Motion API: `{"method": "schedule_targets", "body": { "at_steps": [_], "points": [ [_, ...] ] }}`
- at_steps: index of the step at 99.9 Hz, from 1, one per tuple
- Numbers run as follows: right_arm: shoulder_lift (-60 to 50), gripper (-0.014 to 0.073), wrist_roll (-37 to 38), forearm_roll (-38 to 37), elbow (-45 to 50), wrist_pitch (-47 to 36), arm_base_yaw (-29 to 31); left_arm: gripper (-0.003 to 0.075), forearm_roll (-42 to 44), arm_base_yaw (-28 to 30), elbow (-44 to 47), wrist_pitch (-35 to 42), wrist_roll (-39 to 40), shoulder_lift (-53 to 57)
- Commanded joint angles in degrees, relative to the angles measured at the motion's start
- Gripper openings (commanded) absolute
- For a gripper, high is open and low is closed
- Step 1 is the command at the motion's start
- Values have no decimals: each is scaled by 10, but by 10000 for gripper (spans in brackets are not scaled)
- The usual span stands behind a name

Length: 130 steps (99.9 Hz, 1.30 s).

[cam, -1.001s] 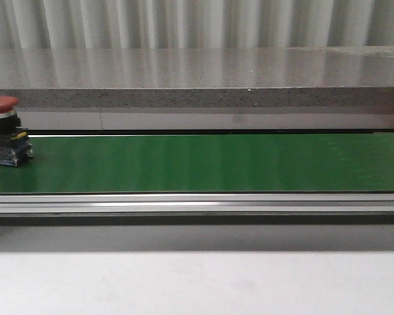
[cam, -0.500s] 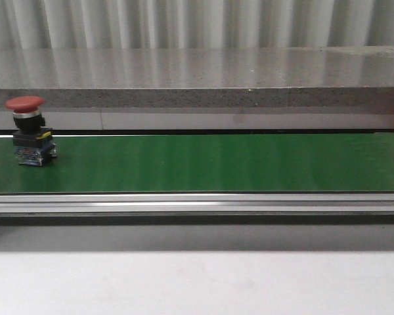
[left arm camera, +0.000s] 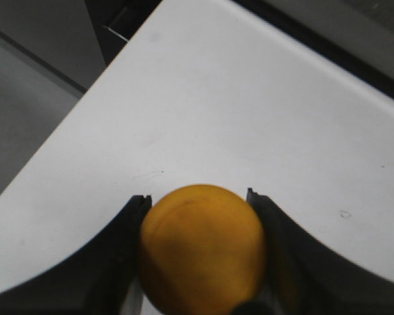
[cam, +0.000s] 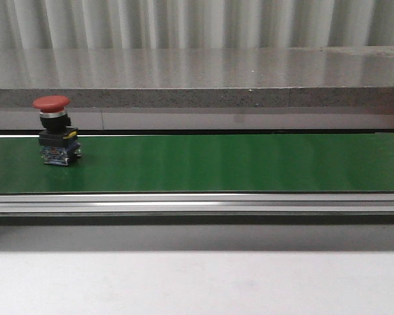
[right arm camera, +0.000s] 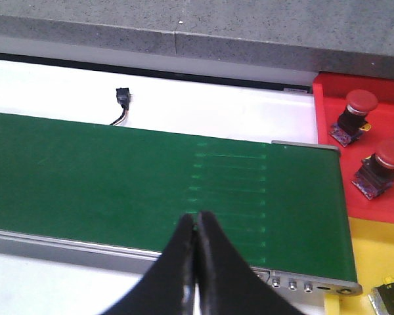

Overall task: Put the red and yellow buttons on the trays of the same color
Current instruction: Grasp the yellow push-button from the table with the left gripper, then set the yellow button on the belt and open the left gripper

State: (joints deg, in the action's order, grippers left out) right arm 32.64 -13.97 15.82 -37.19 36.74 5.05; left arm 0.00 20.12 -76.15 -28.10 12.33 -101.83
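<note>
Left gripper (left arm camera: 200,252) clamped on yellow button (left arm camera: 202,246) above white table (left arm camera: 236,111) | right gripper (right arm camera: 196,246) fingers together over green conveyor belt (right arm camera: 105,170) | red button (cam: 56,131) upright near belt's left end | two red buttons (right arm camera: 356,115) in red tray (right arm camera: 328,98)

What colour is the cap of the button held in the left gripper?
Yellow-orange: the button cap sits between the left gripper fingers, seen best in the left wrist view.
</note>
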Motion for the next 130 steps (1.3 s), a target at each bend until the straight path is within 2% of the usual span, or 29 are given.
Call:
{"method": "schedule_targets", "body": {
  "at_steps": [1, 31, 48, 85, 130],
  "points": [
    [0, -67, -4, 7, -15, -34, 0, -20, 0, -7, -15, -7, 1, 76],
    [0, -67, -4, 7, -15, -34, 0, -20, 3, -40, 71, -14, 1, 216],
    [0, -67, -4, 7, -15, -34, 0, -20, 3, -69, 128, -9, 1, 256],
    [0, -67, -4, 7, -15, -33, 0, -20, 4, -153, 175, 17, 1, 236],
    [0, -67, -4, 7, -15, -33, 0, -18, 4, -159, 177, 18, 1, 170]
  ]
}}
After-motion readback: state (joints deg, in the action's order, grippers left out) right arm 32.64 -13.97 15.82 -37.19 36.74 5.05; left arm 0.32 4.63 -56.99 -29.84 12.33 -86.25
